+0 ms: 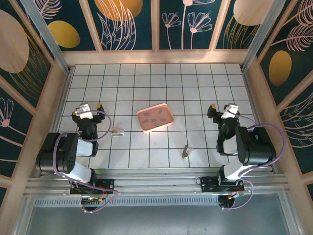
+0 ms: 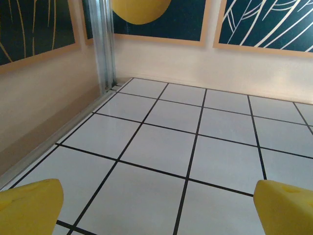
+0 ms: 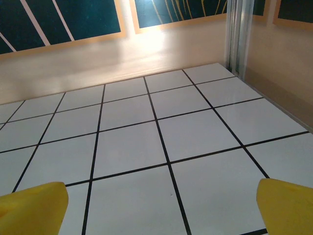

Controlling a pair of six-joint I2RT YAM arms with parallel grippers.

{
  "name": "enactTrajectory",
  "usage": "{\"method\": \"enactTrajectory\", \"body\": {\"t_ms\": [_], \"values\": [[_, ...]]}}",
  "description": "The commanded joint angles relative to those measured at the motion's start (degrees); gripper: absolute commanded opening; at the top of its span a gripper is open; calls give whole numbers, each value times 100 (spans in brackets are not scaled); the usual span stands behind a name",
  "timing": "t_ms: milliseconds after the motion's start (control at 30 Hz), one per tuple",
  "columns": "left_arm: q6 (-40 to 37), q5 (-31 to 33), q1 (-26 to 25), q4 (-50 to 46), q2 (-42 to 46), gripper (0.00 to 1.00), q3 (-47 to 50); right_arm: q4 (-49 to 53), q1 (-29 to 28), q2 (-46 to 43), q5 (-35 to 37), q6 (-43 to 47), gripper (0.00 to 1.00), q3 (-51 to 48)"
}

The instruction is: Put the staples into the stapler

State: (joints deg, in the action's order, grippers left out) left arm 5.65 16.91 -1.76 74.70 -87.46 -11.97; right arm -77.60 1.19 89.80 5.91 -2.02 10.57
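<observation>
Lab robot cell, I note: tiled surface [image 1: 146,83], printed wall panels [image 2: 161,19] and aluminium post [image 2: 103,44] ahead of left end effector [image 2: 156,213].

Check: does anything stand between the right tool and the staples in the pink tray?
Nothing visible does. Bare tiles lie between the open right tool and the staples. Only the low rim of the pink tray surrounds them, so a reach from above looks unobstructed.

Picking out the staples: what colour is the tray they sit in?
The tray is pink; top external view shows it best.
</observation>
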Motion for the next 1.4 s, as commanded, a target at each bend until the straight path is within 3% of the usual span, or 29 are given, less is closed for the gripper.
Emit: {"method": "enactTrajectory", "body": {"t_ms": [0, 633, 700, 900, 1000, 1133, 1367], "values": [[73, -51, 27, 11, 45, 99, -57, -100, 22, -15, -81, -44, 99, 61], [68, -62, 27, 46, 61, 99, -38, -109, 29, -8, -86, -44, 99, 60], [35, -158, 27, -339, 232, 99, -170, 166, 30, -130, -114, -41, 99, 147], [25, -246, 27, -2533, 1183, 98, -1079, 2200, 17, -1136, -327, 14, 99, 815], [14, -908, 18, -3422, 1550, 97, -1527, 3287, -24, -1732, -323, -209, 99, 1146], [85, -1697, -54, -4369, 1858, 89, -2057, 5485, -156, -2275, -279, -514, 99, 2065], [-687, -2022, -865, -5994, 2033, 84, -2772, 9031, -799, -2272, -355, -1215, 99, 3640]]}}
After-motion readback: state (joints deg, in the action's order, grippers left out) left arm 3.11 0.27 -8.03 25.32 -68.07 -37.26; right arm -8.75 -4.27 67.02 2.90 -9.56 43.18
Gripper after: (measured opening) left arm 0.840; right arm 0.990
